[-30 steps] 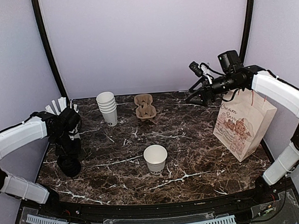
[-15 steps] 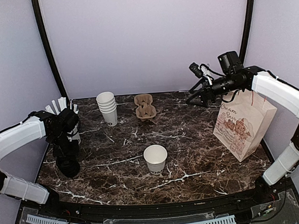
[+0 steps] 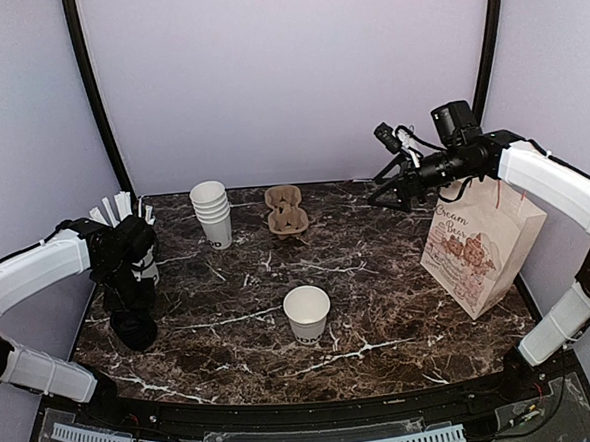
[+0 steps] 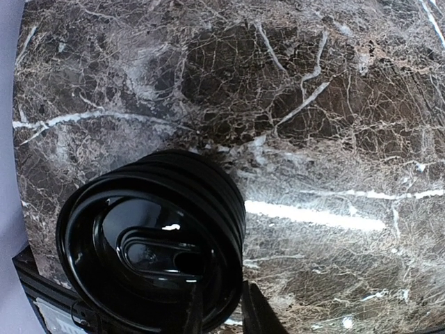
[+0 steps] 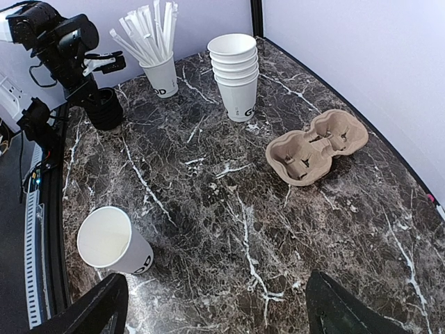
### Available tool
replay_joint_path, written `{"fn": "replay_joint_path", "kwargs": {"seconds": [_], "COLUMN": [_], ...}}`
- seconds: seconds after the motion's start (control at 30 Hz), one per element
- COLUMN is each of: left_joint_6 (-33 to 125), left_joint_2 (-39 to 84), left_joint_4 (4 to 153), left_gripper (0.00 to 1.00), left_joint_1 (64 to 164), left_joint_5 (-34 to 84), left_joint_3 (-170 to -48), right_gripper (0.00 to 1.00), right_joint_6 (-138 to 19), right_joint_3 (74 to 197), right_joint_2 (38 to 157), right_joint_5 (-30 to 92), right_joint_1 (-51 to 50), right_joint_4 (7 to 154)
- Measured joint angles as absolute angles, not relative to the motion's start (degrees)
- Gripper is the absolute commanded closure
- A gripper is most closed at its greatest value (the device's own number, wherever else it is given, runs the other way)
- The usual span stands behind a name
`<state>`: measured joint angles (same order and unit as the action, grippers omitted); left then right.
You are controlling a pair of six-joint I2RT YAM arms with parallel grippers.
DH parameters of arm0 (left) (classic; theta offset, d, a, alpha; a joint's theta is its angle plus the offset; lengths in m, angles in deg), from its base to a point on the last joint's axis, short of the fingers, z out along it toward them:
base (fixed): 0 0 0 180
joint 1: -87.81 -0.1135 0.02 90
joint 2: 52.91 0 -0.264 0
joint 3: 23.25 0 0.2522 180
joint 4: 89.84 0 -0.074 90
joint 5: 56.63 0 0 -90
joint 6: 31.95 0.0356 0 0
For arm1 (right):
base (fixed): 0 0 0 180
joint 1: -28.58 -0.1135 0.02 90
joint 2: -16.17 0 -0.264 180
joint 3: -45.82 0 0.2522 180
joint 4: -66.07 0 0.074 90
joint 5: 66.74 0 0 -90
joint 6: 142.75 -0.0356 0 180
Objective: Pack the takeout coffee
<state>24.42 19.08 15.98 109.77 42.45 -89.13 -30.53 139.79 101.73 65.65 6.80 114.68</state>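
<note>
- White paper cup [image 3: 307, 313] with black lettering on its side stands upright and uncovered near the middle of the dark marble table [image 3: 380, 296], apart from both arms
- Near the table's left edge sits a stack of round black plastic lids [image 4: 153, 250], well apart from the cup; no lid is on the cup
- Directly over that stack hangs the left gripper [image 4: 224, 309], jaws narrow, one finger inside the top lid's rim and the other outside it; whether it pinches the rim or only brackets it, I cannot tell
- High over the far right of the table hovers the right gripper [image 5: 217, 278], jaws spread wide with nothing between them
- At the right edge stands a brown paper bag [image 3: 482, 250] with printed lettering; a moulded cardboard cup carrier [image 3: 285, 211] lies empty at the back
- Progress looks early: fetching a lid seems the step in hand; capping the cup and putting it in the bag are left
- Hard to make out: the bag's mouth sits partly behind the right arm; the left fingers are cut off at the wrist view's bottom edge
</note>
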Motion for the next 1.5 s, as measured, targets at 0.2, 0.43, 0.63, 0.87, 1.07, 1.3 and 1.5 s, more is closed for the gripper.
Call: {"fn": "replay_joint_path", "kwargs": {"seconds": [0.2,0.43,0.63,0.87,1.07,1.3,1.5], "left_joint_6": [24.5,24.6,24.7,25.5,26.0,26.5,27.1], "left_joint_2": [19.2,20.4,20.6,21.2,21.3,20.0,18.0], "left_joint_4": [15.0,15.0,14.6,13.5,11.2,7.9,6.1], "left_gripper": [0.83,0.83,0.85,0.93,0.96,0.99,1.00], "left_joint_1": [109.8,109.8,109.8,109.8,109.8,109.8,109.8], "left_joint_5": [42.4,42.4,42.5,42.8,43.1,43.2,42.6], "left_joint_3": [-89.1,-89.1,-89.1,-90.0,-94.0,-99.8,-102.3], "right_gripper": [0.11,0.10,0.10,0.10,0.10,0.10,0.10], "right_joint_6": [-30.5,-30.5,-30.5,-30.5,-30.5,-30.5,-30.5], "right_joint_3": [139.3,139.3,139.1,139.2,139.1,139.2,139.2], "right_joint_2": [101.7,101.7,101.5,101.1,101.1,101.1,101.1], "right_joint_5": [65.7,65.7,65.7,65.7,65.7,65.7,65.7], "right_joint_1": [6.8,6.6,6.6,6.6,6.6,6.5,6.3], "right_joint_4": [114.6,114.6,114.6,114.6,114.6,114.6,114.6]}}
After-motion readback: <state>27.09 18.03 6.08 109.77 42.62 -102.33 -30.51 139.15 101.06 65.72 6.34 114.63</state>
